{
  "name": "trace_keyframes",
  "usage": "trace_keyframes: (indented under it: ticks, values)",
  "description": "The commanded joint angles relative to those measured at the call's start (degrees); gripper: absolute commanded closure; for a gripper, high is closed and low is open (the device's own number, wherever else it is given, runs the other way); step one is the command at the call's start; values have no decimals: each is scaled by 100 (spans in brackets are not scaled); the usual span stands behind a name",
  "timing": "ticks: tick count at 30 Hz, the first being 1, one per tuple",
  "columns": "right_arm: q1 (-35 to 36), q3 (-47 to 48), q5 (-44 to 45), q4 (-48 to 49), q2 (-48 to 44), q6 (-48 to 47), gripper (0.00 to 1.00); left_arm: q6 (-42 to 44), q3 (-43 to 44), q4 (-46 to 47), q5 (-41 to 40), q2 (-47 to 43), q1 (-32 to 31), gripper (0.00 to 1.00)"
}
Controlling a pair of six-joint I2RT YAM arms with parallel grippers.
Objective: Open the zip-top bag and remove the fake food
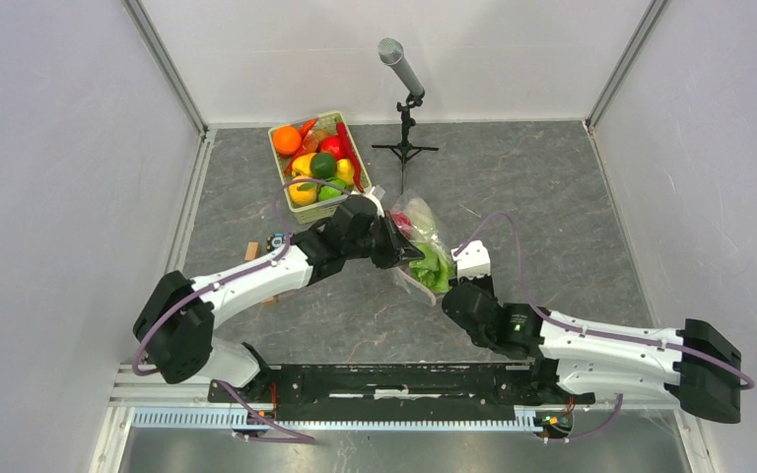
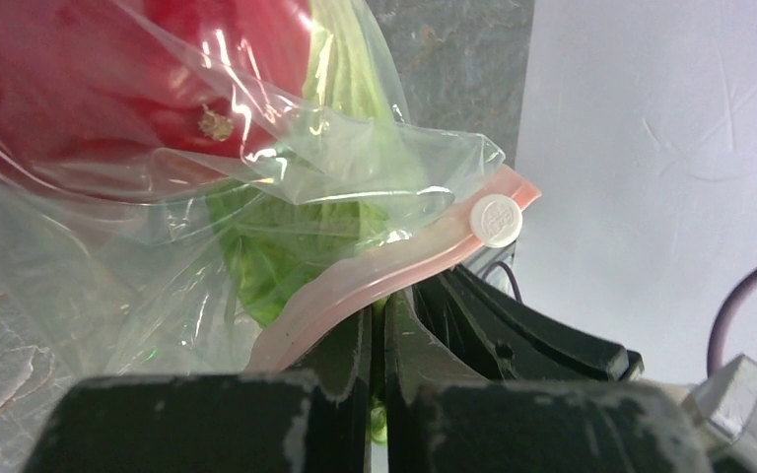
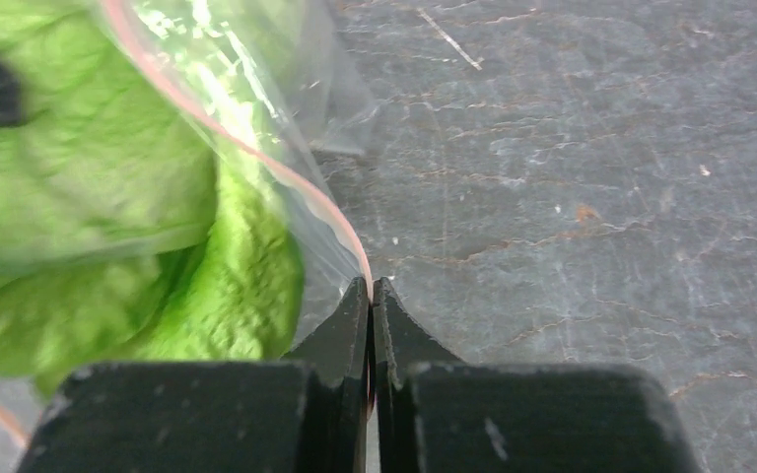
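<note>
The zip-top bag (image 1: 422,246) lies mid-table between my two arms, clear and crinkled, with its pale pink zip strip (image 2: 375,281) toward me. Inside it, fake food shows: a red piece (image 2: 108,69) and green leafy cabbage (image 3: 89,217). My left gripper (image 2: 386,301) is shut on the cabbage, near a white round tab (image 2: 498,219). My right gripper (image 3: 372,286) is shut on the bag's thin pink-lined edge, beside the cabbage. In the top view the left gripper (image 1: 410,253) meets the bag from the left and the right gripper (image 1: 451,287) from the near right.
A green lattice basket (image 1: 340,122) of toy fruit stands behind the bag. A microphone on a small tripod (image 1: 406,108) stands at the back centre. A small wooden block (image 1: 251,251) lies by the left arm. White walls enclose the grey table (image 1: 552,197).
</note>
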Motion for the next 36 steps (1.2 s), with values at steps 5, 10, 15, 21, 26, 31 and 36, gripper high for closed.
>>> trace_keyframes:
  ticks: [5, 10, 15, 21, 26, 31, 36]
  values:
    - [-665, -282, 467, -164, -488, -494, 97, 515, 420, -559, 1087, -909, 355, 98]
    - [-794, -271, -269, 209, -874, -927, 94, 826, 375, -1039, 838, -1294, 579, 98]
    - [-792, -204, -1343, 667, -1168, -1163, 91, 137, 229, -10, 1283, -1013, 577, 98]
    - [-795, -374, -1122, 688, -919, -1017, 100, -30, 941, 221, 1729, -633, 339, 98]
    - [-801, -140, -628, 499, -572, -880, 100, 93, 1327, 63, 2354, -464, -51, 98]
    - [-906, 76, 199, 159, -615, -897, 100, 472, 1550, -346, 2744, -683, -255, 98]
    - [-981, 651, 511, -264, -1058, -1203, 100, 1877, 1935, -2346, 1983, -717, -256, 98]
